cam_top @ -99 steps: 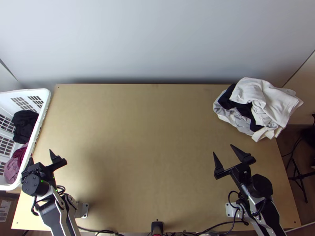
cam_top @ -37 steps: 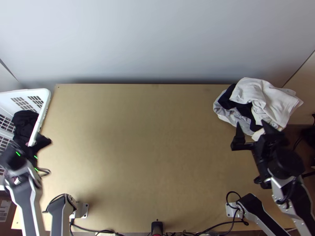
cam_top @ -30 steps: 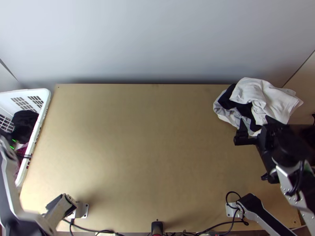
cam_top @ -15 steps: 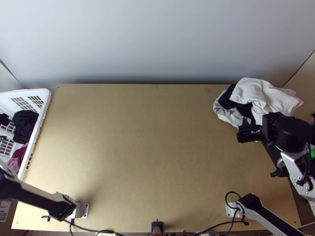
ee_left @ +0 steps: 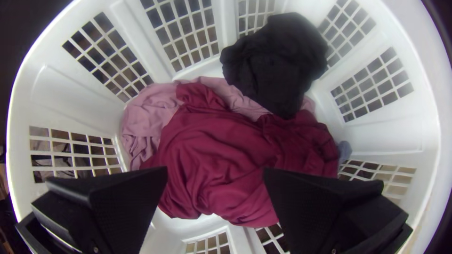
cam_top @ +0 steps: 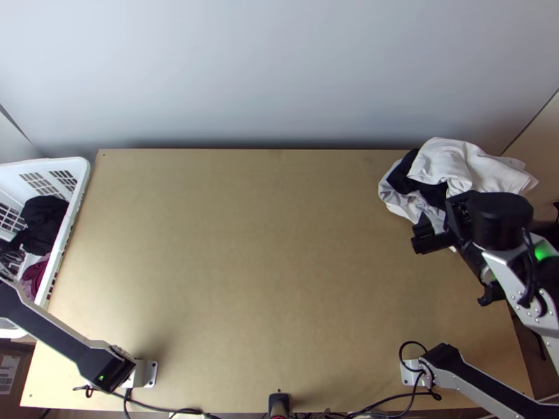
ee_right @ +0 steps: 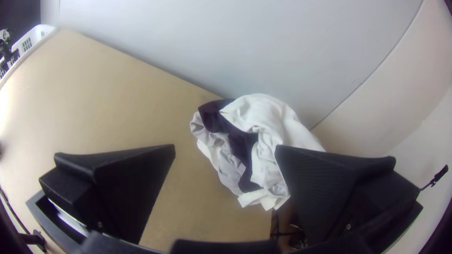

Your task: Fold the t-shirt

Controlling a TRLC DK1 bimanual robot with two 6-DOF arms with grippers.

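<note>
My left pincer point(ee_left: 215, 170) gapes, empty, over the basket point(cam_top: 84, 173) at frame left; my right pincer point(ee_right: 225, 146) gapes too, at frame right. Bunched maroon cloth point(ee_left: 216, 155) inside, likely the t-shirt: go straight down, pinch deep, lift high.

A pale grey wall point(cam_top: 279, 70) rises behind the wooden table point(cam_top: 265, 251).
</note>
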